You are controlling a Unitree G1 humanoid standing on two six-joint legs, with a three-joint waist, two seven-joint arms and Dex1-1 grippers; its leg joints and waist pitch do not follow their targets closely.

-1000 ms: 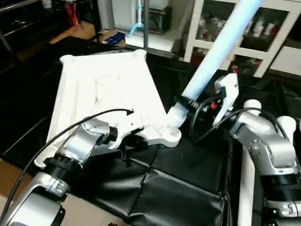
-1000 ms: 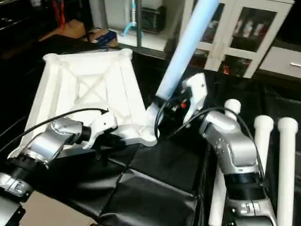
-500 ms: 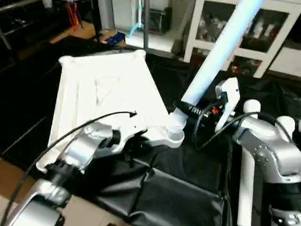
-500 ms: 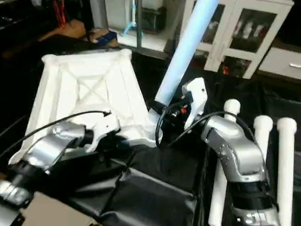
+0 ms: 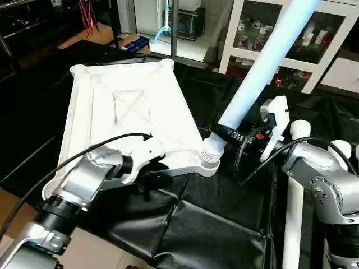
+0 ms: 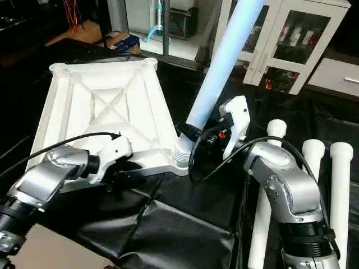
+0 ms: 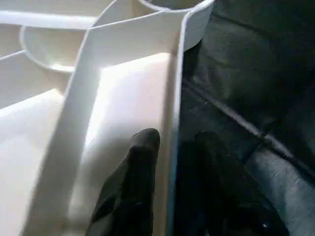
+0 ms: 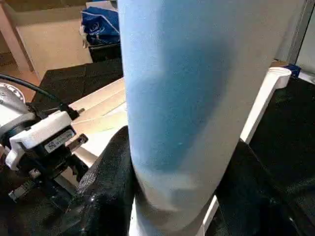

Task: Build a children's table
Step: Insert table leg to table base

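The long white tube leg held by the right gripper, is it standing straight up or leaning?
Leaning. The long white tube leg slants up from the white plastic tabletop's near corner socket, gripped by the right gripper.

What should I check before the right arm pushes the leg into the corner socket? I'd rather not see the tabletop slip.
1. Left gripper on the tabletop: ok, its fingers straddle the near edge wall.
2. Right gripper on the leg: ok, closed around the tube low down.
3. Leg's ribbed end at the near corner socket: ok, it sits at the socket's mouth.
4. Leg in line with the socket: not ok, the tube leans away towards the cabinet.
5. Leg fully seated: not ok, ribs show above the socket.
6. Spare legs out of the way: ok, lying beside the right arm.
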